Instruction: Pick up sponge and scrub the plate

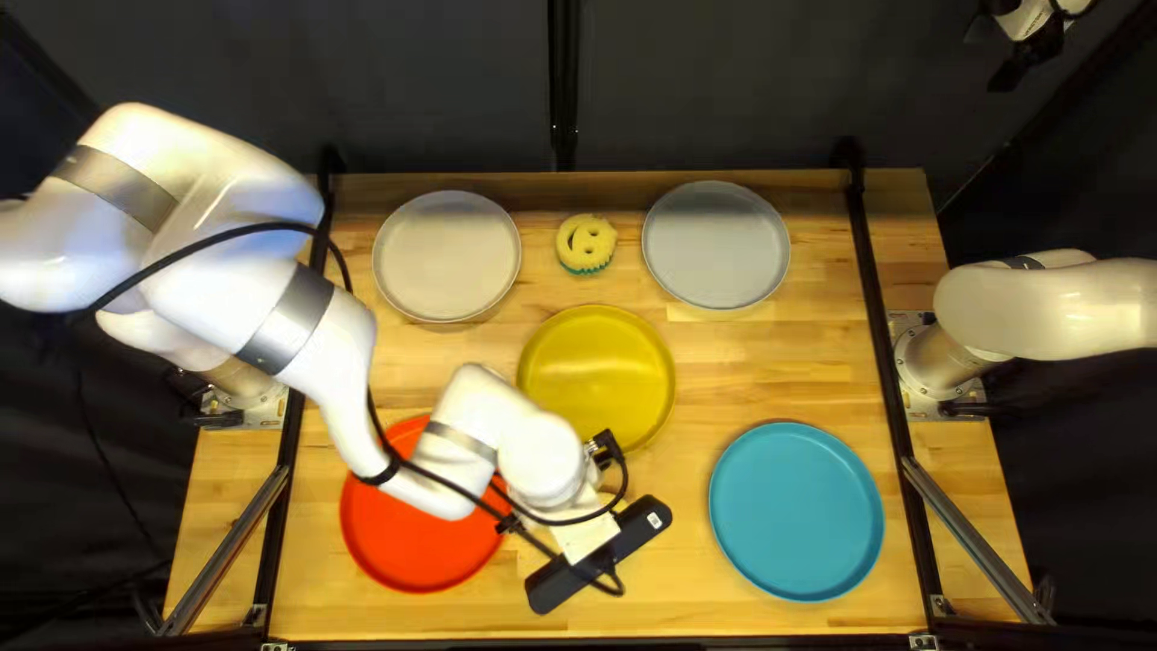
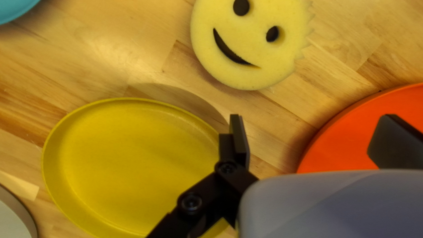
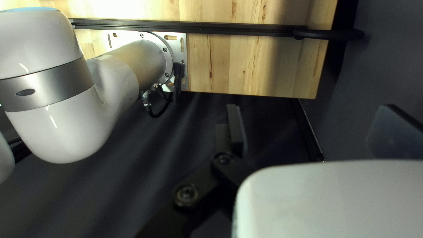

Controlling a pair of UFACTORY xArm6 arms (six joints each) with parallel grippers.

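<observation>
Dark cloth (image 3: 119, 172) is seen behind the widely parted fingers (image 3: 238, 130) of the right pincer (image 1: 1010, 75), and ahead a white arm (image 3: 53, 119) is mounted on the wooden desk (image 3: 251, 66) beside a black rail (image 3: 220, 27).

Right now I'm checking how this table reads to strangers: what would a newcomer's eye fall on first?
Likely the smiling yellow sponge, lying ahead of my open left gripper. Next: the yellow plate mid-table, the red plate partly under my left arm, and the blue plate at the lower right of the top left view. A second smiley sponge sits between two pale plates.
</observation>
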